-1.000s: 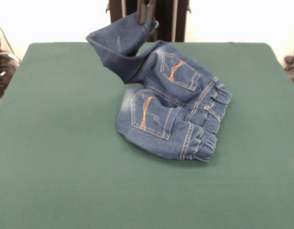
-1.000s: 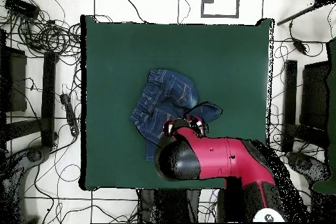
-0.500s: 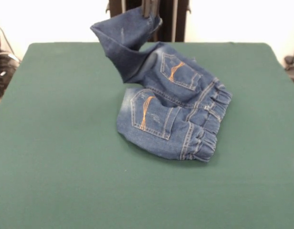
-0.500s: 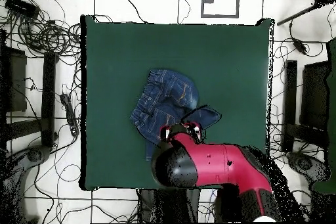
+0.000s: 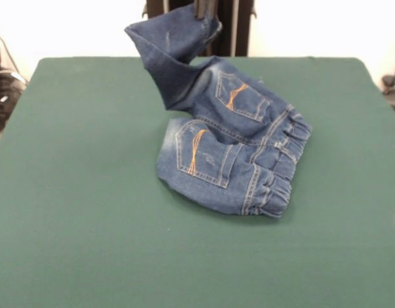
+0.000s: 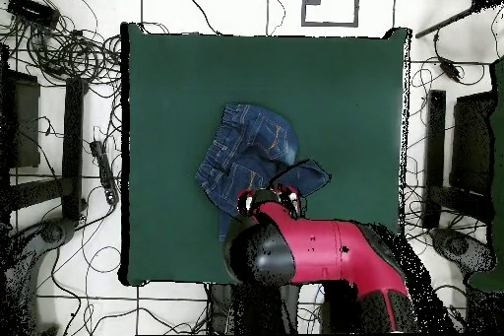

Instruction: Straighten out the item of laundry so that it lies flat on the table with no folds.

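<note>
Gripper (image 5: 206, 9): seen only as dark tips at the top edge of the front view, clamped on the hem of one raised leg of the jeans (image 5: 233, 138); in the overhead view it sits under the red and black arm (image 6: 315, 253).
Raised leg (image 5: 168, 48): hangs from the gripper above the tabletop (image 5: 75, 212), the cloth sloping down from the pinched hem to the seat of the jeans.
Seat: rests on the tabletop, back side up, two orange-stitched pockets showing, the gathered waistband (image 5: 284, 163) at the end farthest from the gripper.
Other leg: folded under or behind the seat; how it lies cannot be told.
Jeans on the tabletop: near its middle, toward the edge where the arm comes in, bunched, with creases between the pockets.
Tabletop: dark green, bare all around the jeans.
Floor (image 6: 59, 105) beside the tabletop: white tiles with tangled cables.
</note>
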`<state>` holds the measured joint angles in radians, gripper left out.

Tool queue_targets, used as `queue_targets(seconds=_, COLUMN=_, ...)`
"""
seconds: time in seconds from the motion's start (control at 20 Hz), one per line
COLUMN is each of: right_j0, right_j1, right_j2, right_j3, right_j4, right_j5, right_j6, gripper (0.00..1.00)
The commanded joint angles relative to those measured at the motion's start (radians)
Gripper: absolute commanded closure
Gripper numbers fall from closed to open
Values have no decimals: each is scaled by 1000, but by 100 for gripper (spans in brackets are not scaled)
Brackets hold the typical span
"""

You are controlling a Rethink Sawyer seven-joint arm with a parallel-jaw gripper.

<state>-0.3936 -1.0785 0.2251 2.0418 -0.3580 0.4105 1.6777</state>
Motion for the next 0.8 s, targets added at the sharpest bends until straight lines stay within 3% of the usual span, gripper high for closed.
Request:
queue_targets(seconds=0.05, right_j0=63, right_j1=-11, right_j2=100, right_j3=-15, right_j4=58, right_j5=192, right_j6=3, gripper=100)
queue_targets(seconds=0.2, right_j0=107, right_j1=-58, right_j2=78, right_j3=-30, right_j4=81, right_j5=243, right_j6=49, gripper=100)
queue_targets(seconds=0.45, right_j0=60, right_j1=-76, right_j2=154, right_j3=36, right_j4=191, right_j5=170, right_j6=34, gripper=100)
queue_targets(seconds=0.65, right_j0=44, right_j1=-104, right_j2=188, right_j3=29, right_j4=231, right_j5=296, right_j6=-65, gripper=100)
queue_targets(seconds=0.8, right_j0=100, right_j1=-96, right_j2=122, right_j3=-18, right_j4=166, right_j5=315, right_j6=1, gripper=100)
